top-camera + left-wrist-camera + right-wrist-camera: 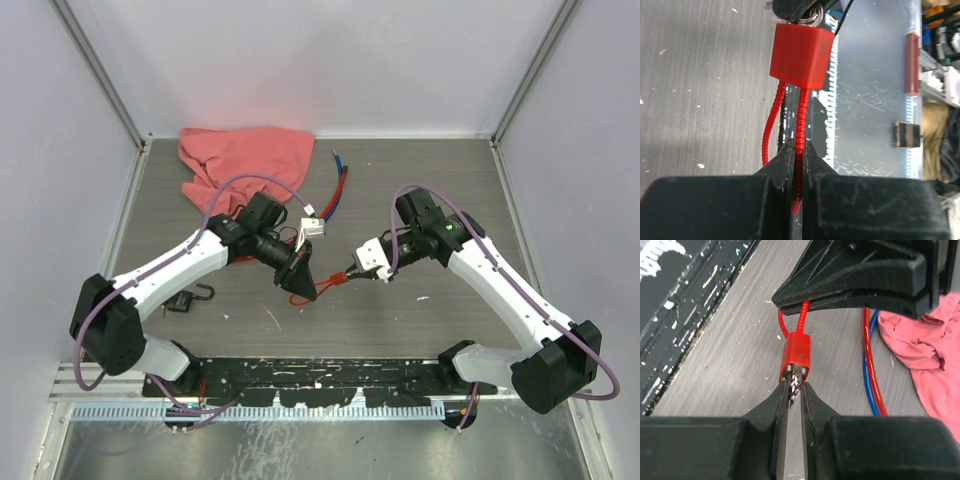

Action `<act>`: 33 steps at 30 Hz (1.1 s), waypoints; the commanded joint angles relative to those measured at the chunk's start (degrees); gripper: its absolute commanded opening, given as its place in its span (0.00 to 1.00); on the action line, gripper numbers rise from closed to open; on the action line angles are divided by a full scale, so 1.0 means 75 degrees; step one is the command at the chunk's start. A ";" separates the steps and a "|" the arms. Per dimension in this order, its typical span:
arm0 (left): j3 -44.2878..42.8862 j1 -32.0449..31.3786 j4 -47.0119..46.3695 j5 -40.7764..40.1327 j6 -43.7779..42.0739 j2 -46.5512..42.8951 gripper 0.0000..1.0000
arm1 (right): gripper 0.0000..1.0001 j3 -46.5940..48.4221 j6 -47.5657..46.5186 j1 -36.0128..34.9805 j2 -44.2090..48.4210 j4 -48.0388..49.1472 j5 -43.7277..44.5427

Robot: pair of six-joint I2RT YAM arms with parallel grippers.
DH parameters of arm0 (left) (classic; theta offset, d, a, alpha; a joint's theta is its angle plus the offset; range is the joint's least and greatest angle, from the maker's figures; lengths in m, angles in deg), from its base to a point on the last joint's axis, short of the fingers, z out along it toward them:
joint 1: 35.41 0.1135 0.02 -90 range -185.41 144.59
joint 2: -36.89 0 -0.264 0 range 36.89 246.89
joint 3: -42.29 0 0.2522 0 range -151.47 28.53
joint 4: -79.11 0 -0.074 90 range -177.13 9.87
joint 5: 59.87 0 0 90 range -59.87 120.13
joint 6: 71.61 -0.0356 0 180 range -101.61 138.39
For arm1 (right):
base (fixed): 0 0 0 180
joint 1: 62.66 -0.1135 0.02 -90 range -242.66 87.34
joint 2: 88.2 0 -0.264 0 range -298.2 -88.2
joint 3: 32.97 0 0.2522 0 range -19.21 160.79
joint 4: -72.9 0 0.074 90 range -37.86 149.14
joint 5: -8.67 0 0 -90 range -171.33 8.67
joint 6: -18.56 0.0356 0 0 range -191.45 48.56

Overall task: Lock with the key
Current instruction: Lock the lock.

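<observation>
A red cable lock (330,283) hangs between both grippers over the table's middle. My left gripper (798,150) is shut on one strand of its ribbed red cable (800,120), with the boxy lock body (801,55) just beyond the fingertips. In the right wrist view the lock body (797,352) points its keyhole end at my right gripper (792,390). That gripper's jaws are closed on the small metal key (795,385), which sticks out of the lock's end. The left gripper (860,275) fills the top of that view.
A black padlock (190,298) lies near the left arm. A pink cloth (245,160) is bunched at the back left. Red and blue cables (340,185) lie behind the grippers. A black rail (320,375) runs along the near edge.
</observation>
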 commanded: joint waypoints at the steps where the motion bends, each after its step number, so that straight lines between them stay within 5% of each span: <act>1: -0.0029 0.0251 -0.0156 0.1592 0.0386 0.0386 0.00 | 0.01 0.0607 -0.1820 -0.0039 -0.0079 -0.0964 0.0512; 13: -0.0031 0.0316 0.0363 0.1035 -0.0243 0.0554 0.00 | 0.01 0.0807 -0.0613 0.0025 -0.0060 -0.0914 0.0731; 17: -0.0034 0.0317 0.0620 0.0384 -0.0369 0.0608 0.00 | 0.01 0.1007 0.1240 0.0114 -0.0263 -0.0582 0.0641; 21: 0.0317 0.0311 -0.0423 -0.0484 0.0387 0.0153 0.04 | 0.01 0.1060 0.3395 0.0115 -0.0761 -0.0333 0.0109; 29: 0.1386 0.0291 -0.2747 -0.0206 0.1526 -0.0997 0.00 | 0.01 0.0285 0.4485 0.0111 -0.0809 0.0532 -0.0062; 30: 0.1470 0.0291 -0.2747 -0.0144 0.1460 -0.1001 0.00 | 0.04 0.0256 0.4602 0.0128 -0.0744 0.0671 0.0096; 33: 0.1532 0.0288 -0.2397 0.0026 0.1120 -0.1304 0.00 | 0.35 0.0314 0.4257 0.0274 -0.0475 0.0699 0.0134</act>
